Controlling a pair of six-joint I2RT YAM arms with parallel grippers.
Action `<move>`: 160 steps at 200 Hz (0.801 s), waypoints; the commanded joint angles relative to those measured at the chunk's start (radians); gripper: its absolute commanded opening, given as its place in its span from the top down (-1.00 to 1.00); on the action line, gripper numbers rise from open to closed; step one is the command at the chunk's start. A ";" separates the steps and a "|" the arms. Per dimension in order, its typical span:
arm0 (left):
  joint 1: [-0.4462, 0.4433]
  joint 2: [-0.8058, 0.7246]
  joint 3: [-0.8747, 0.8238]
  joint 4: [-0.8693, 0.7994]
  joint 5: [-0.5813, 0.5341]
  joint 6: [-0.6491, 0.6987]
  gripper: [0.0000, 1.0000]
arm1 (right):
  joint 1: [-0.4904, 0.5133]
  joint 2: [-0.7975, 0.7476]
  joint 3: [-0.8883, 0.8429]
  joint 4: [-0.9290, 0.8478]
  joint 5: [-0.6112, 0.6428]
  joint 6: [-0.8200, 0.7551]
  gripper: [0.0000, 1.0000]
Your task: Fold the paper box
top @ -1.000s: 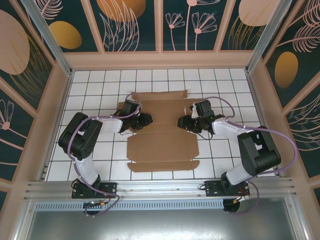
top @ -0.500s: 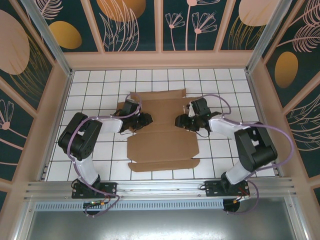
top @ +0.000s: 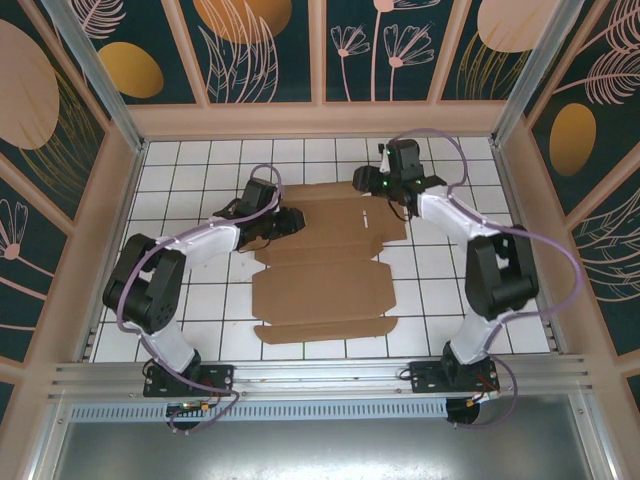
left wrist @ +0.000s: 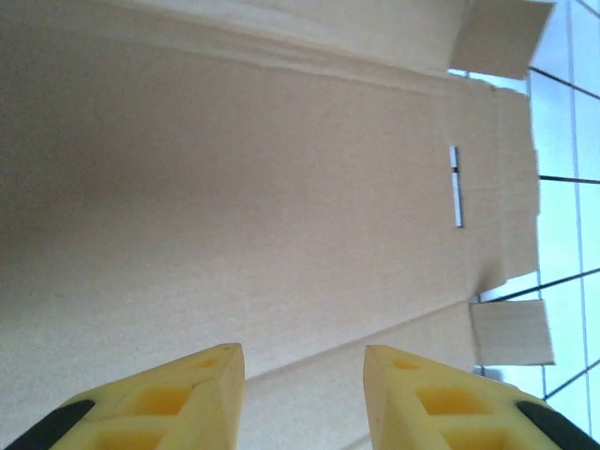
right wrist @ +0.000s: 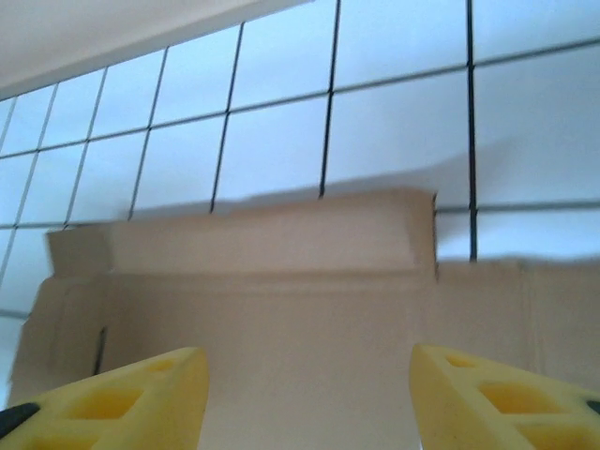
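The paper box [top: 325, 290] lies on the table as a flat brown die-cut sheet with creases and side flaps. My left gripper [top: 289, 221] hovers over the sheet's left edge, toward the far end. In the left wrist view it [left wrist: 305, 375] is open, with bare cardboard [left wrist: 281, 187] showing in the gap between the yellow fingertips. My right gripper [top: 363, 184] is at the sheet's far edge, right of centre. Seen from the right wrist, it [right wrist: 309, 384] stands partly open over the cardboard [right wrist: 309, 309], nothing between its fingers, and the far flap [right wrist: 281, 234] is just ahead.
The table [top: 200, 170] is white tile with a black grid, fenced by a tan frame [top: 320, 120] on three sides. A narrow slot [left wrist: 456, 185] and a small side flap [left wrist: 511, 333] mark the sheet's right side in the left wrist view.
The right arm swung from the sheet's right-middle edge up to its far edge. The left gripper shifted slightly toward the far side. Both grippers opened a little.
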 commanded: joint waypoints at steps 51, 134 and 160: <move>0.002 -0.045 -0.164 0.056 0.099 -0.099 0.28 | -0.088 0.421 0.466 -0.232 -0.138 -0.258 -0.17; 0.003 0.067 -0.133 -0.019 0.059 -0.063 0.30 | -0.097 0.481 0.541 -0.115 -0.188 -0.317 -0.11; 0.003 0.114 -0.073 -0.077 0.021 -0.027 0.30 | -0.027 0.454 0.550 -0.097 -0.052 -0.433 -0.11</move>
